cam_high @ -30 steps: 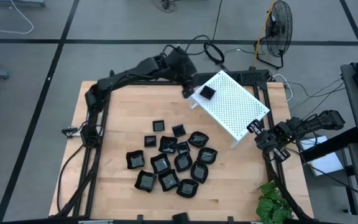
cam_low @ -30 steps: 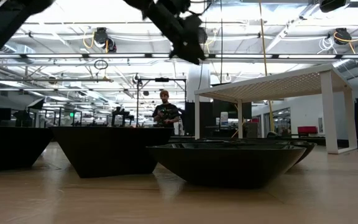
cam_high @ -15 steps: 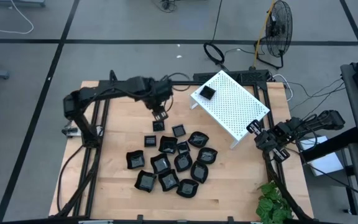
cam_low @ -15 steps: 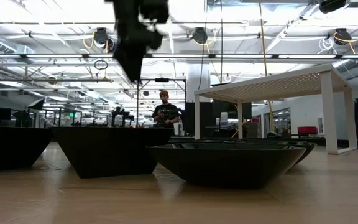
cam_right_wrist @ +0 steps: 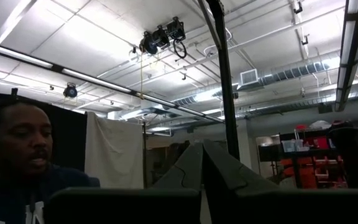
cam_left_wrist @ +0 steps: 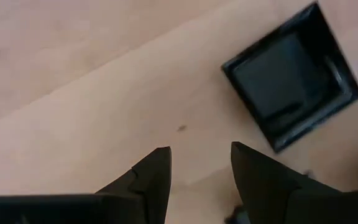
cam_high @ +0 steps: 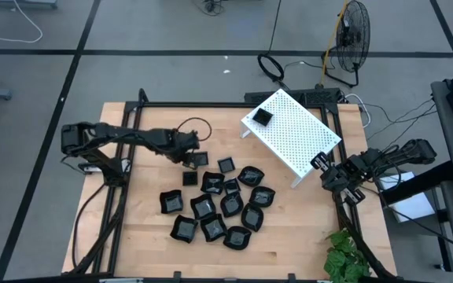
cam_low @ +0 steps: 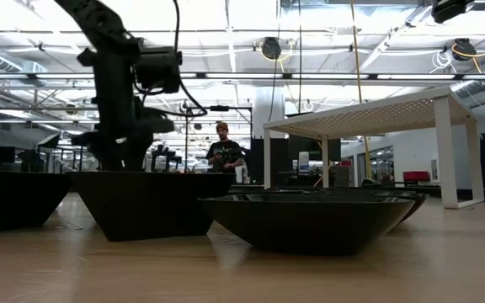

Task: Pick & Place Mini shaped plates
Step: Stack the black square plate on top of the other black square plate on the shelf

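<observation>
Several glossy black mini plates (cam_high: 215, 206) lie clustered on the wooden table, seen close as dark bowls (cam_low: 310, 220) in the low view. One small black plate (cam_high: 263, 117) rests on top of the white perforated rack (cam_high: 293, 130). A square plate (cam_high: 200, 159) lies apart at the cluster's far left. My left gripper (cam_high: 189, 157) hangs low over bare wood just left of that square plate (cam_left_wrist: 291, 87), open (cam_left_wrist: 201, 158) and pointing down. My right gripper (cam_high: 323, 167) waits shut (cam_right_wrist: 202, 155) at the table's right edge, beside the rack's near corner.
The rack stands on white legs (cam_low: 445, 151) at the far right of the table. A green plant (cam_high: 344, 259) sits at the near right corner. Black frame rails (cam_high: 124, 189) run along the table's left side. Bare wood (cam_high: 144, 228) lies left of the cluster. A person (cam_low: 224, 151) stands far behind.
My left gripper has swung from beside the plate on the rack toward the table's left and near edge, then come down low next to the square plate. The plate on the rack has stayed put. The right arm has kept still.
</observation>
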Robot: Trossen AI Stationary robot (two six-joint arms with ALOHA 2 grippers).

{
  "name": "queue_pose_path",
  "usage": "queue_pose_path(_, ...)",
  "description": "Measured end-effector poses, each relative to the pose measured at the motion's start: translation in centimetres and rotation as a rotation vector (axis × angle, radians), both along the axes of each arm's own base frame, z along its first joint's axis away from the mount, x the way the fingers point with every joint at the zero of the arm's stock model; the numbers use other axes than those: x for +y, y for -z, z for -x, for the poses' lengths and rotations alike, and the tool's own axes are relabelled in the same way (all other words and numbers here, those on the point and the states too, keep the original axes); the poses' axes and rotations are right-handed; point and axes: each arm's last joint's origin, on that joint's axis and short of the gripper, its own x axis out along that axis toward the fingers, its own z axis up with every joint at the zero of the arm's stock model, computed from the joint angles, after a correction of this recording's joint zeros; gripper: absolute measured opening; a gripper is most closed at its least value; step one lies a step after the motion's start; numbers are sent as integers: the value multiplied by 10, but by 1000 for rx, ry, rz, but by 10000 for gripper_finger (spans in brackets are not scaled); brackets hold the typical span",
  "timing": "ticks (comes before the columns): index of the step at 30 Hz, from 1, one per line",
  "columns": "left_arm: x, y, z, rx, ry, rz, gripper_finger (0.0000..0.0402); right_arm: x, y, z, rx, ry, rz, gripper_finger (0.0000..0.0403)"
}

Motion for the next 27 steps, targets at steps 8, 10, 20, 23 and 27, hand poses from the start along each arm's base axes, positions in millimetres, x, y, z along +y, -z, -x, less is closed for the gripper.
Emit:
queue_pose_path(8,-5,3,-7,-87,-33,-54,168,0,0,0,0,0,0,0)
queue_pose_path(10,-4,2,-9,-111,-30,-62,168,0,0,0,0,0,0,0)
queue_pose_path(20,0,7,-13,-129,-70,-54,168,0,0,0,-1,0,0,0)
queue_pose_path(23,0,12,-14,-112,-78,-46,168,0,0,0,1,1,0,0)
queue_pose_path(27,0,16,-15,-95,-73,-48,168,0,0,0,6,0,2,0)
